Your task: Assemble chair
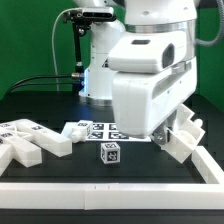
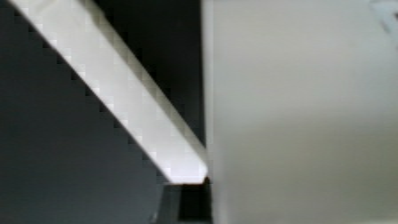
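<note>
The chair (image 1: 32, 142) is found unassembled, as loose white tagged parts on the black table (image 1: 60, 170). One heap of bars and slabs is seen at the exterior view's left, the pieces overlapped and tilted against each other. A further blocky part (image 1: 186, 135) is seen at the exterior view's right, tipped at an angle, just beside the arm's hand.

The gripper (image 1: 158, 133) is positioned low over the table, between the marker board (image 1: 92, 128) and that right-hand part. Its fingertips show below the white hand housing, at that part's edge. The jaws are judged almost closed, most likely with that part pinched between them.

The marker board is seen lying flat near the table's middle, partly covered by the arm. A small tagged cube (image 1: 110, 152) is noted standing alone in front of the board, apart from both groups of parts.

In the wrist view, a white bar (image 2: 134, 95) is seen running diagonally across a dark ground and meeting a broad pale slab (image 2: 302, 100). Both are blurred, and which chair parts they are cannot be determined.
</note>
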You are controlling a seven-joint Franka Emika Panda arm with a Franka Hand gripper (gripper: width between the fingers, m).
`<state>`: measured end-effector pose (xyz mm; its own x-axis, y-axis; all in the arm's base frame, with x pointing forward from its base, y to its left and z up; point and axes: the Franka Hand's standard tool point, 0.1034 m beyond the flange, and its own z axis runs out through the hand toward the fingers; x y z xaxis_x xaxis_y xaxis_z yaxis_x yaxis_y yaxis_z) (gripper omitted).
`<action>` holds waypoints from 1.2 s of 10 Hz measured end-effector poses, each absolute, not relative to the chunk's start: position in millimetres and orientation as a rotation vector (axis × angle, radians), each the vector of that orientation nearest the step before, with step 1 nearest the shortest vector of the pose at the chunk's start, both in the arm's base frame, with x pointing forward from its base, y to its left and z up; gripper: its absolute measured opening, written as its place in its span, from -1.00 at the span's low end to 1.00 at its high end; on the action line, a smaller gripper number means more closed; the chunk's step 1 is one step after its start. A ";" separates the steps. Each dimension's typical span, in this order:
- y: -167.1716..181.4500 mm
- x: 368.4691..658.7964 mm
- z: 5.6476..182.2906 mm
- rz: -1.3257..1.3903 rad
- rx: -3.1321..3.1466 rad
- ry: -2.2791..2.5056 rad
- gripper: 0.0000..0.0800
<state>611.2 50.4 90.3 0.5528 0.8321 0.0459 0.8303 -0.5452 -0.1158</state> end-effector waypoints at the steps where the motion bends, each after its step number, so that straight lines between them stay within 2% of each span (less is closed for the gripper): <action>1: 47.9 611.7 89.7 0.021 -2.661 -1.424 -0.94; 2: 45.6 612.4 86.5 -0.010 -2.608 -1.530 -0.94; 4: 33.0 604.7 67.7 -0.095 -2.407 -1.840 -0.94; 6: 27.9 598.1 50.0 -0.110 -2.345 -1.914 -0.94; 10: 27.3 597.1 48.7 -0.102 -2.357 -1.895 -0.94; 12: 46.6 604.7 35.2 -0.153 -2.276 -1.992 -0.94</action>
<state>604.7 46.6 35.2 0.1323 0.9798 0.1502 0.9912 -0.1310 -0.0184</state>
